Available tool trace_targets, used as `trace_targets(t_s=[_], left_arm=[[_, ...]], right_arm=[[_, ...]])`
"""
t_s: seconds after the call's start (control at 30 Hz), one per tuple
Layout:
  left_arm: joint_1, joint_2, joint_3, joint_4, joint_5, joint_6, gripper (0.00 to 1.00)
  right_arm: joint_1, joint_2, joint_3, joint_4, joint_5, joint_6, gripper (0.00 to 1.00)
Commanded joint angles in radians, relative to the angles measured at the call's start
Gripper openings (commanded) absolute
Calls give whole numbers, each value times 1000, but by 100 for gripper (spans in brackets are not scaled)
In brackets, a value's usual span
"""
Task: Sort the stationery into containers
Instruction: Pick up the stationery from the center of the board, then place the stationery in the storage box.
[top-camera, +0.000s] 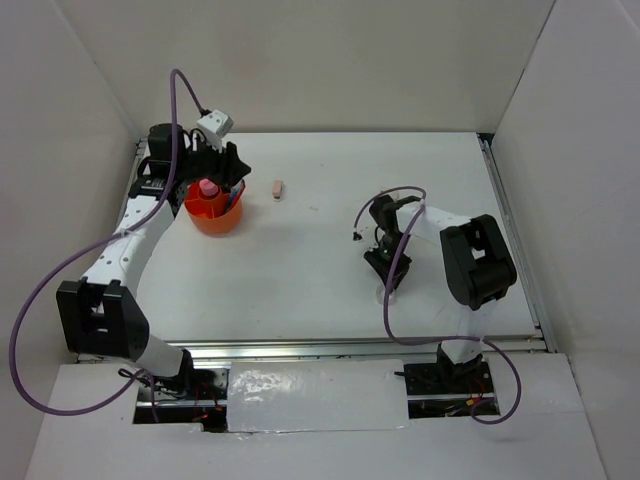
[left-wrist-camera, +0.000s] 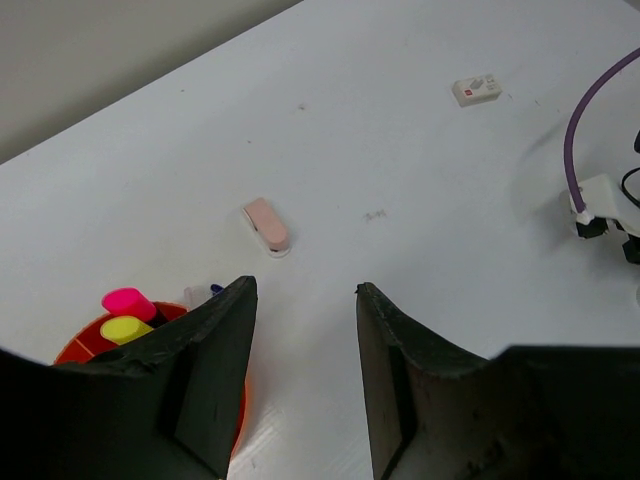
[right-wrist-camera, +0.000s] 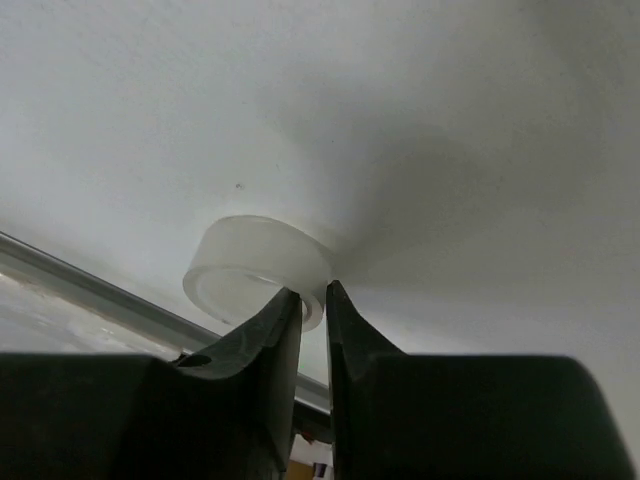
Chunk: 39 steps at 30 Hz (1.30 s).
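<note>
The round orange tub (top-camera: 215, 215) stands at the back left and holds a pink-capped item (top-camera: 208, 188). In the left wrist view its rim (left-wrist-camera: 85, 343) shows with a pink highlighter (left-wrist-camera: 128, 301) and a yellow one (left-wrist-camera: 125, 328) inside. My left gripper (top-camera: 232, 172) (left-wrist-camera: 303, 288) is open and empty just beside the tub. A pink stapler (top-camera: 278, 189) (left-wrist-camera: 266, 225) lies on the table beyond it. A white eraser (left-wrist-camera: 477, 89) lies farther off. My right gripper (top-camera: 385, 272) (right-wrist-camera: 313, 290) is shut on the wall of the clear tape ring (right-wrist-camera: 255, 265), low at the table.
White walls close in the table on three sides. A metal rail (top-camera: 360, 347) runs along the near edge, close to the right gripper. The right arm's purple cable (left-wrist-camera: 585, 110) crosses the left wrist view at the right.
</note>
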Motion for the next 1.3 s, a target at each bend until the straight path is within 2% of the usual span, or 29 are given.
trace_targets(t_s=[0.0,0.1,0.17,0.2,0.27,0.3,0.33,0.37,0.4,0.43,0.5,0.53,0.6,0.73,0.87,1.07,1.27], left_arm=[[-4,-49,-17,25,16,-21,57],[11,-60,-61,71,92,-136,57],[8,-67,-118,106,149,-231,57],[-4,-84,-173,171,228,-239,57],[-90,-106,-199,171,287,-141,57],[-132,-109,-192,46,307,51,57],[-175,-101,-148,-34,318,139,56],[-268,-85,-122,-187,297,231,56],[-326,-81,-80,-264,263,419,57],[-432,-77,-68,-327,176,509,59],[-525,-64,-48,-442,97,716,62],[-591,-63,-46,-463,55,756,64],[-633,-52,-40,-492,40,851,66],[-737,-31,-26,-546,2,985,73],[-788,-37,-38,-537,-27,1057,75],[-849,-57,-101,-466,-108,1100,70],[-875,-51,-120,-454,-119,1104,64]], right_arm=[[10,18,9,48,24,19,19],[0,10,60,16,-17,27,7],[-26,-2,107,-42,-132,28,5],[-39,6,179,-70,-178,31,3],[-69,39,292,-173,-341,8,2],[-74,50,319,-203,-385,-2,1],[-74,64,348,-231,-448,-31,1],[-67,84,380,-277,-470,-45,0],[-62,90,390,-291,-485,-67,0],[-56,99,391,-308,-505,-75,0],[-33,102,385,-323,-524,-102,0],[-24,105,382,-340,-538,-110,0],[1,112,376,-366,-564,-143,0],[47,125,377,-456,-631,-208,0],[79,124,370,-480,-666,-231,0],[119,118,356,-483,-737,-226,1],[128,118,350,-483,-804,-228,1]])
